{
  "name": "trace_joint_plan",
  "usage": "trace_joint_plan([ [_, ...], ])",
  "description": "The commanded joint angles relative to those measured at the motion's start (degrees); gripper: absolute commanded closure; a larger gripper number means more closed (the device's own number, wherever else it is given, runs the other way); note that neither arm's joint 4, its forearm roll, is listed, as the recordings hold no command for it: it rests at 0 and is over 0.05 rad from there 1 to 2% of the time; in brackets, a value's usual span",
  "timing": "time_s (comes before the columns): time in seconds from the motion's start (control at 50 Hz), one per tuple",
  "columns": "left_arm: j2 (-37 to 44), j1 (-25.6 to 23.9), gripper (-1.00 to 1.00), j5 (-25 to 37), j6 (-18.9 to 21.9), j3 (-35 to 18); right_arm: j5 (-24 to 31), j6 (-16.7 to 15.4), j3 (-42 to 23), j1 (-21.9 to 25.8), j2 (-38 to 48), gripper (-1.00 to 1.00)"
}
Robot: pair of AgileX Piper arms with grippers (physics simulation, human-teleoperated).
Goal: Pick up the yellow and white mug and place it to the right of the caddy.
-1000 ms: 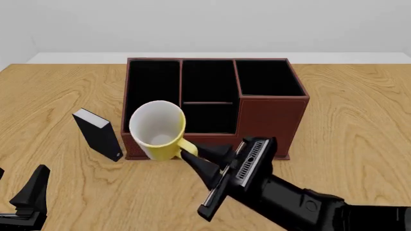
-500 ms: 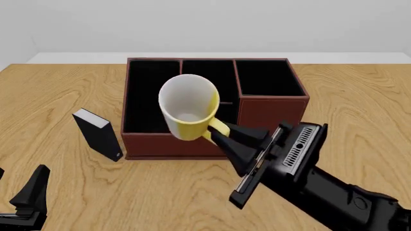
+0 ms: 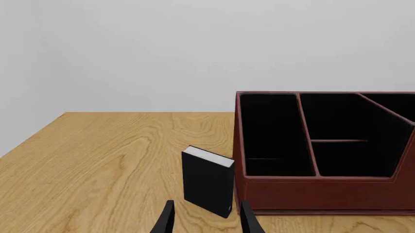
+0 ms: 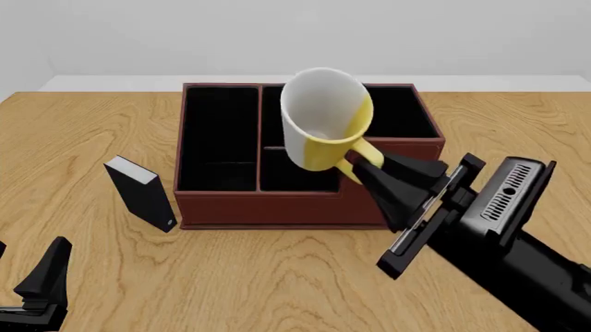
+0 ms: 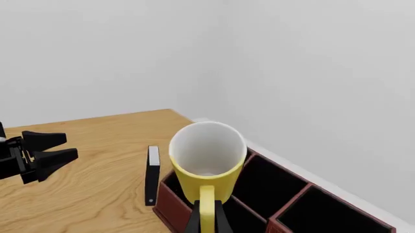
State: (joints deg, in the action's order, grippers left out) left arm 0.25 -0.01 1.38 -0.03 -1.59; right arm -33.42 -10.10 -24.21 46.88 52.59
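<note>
Table [image 4: 83,124]: light wood-grain top, carries all items.
Caddy [image 4: 305,207]: reddish-brown box, black interior, table centre; taller section at far right.
Right hand [image 4: 362,166]: reaches in from near right, fingers pinching mug handle.
Yellow and white mug [image 4: 323,128]: held aloft, tilted, white mouth toward camera, in front view over caddy's middle and right compartments.
Black block [image 4: 140,192]: upright, white top edge, just left of caddy.
Left hand [image 3: 204,218]: near left corner, low, fingers spread, empty.

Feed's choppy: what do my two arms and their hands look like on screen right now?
Both are all black. The right hand has two tapered, wedge-shaped fingers on a flat bar, with a blocky wrist housing bearing a light ribbed grille. The left hand shows similar pointed black fingers. No cables or markings visible.
</note>
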Motion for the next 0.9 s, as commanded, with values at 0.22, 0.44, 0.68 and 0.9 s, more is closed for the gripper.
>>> trace_joint_plan([
  [0.22,0.0,0.0,-1.0,0.01,-0.02,0.0,4.0,0.0,-0.64,-3.92,-5.34,1.0],
  [0.44,0.0,-0.01,-1.0,0.01,0.02,0.0,5.81,-0.3,-0.77,-6.46,-7.59,1.0],
  [0.68,0.0,-0.01,-1.0,0.0,0.01,0.0,6.78,0.27,-0.6,-9.08,-9.46,1.0],
  [0.9,0.0,0.01,-1.0,-0.01,0.0,0.0,8.02,0.92,-0.58,-11.2,-11.28,1.0],
])
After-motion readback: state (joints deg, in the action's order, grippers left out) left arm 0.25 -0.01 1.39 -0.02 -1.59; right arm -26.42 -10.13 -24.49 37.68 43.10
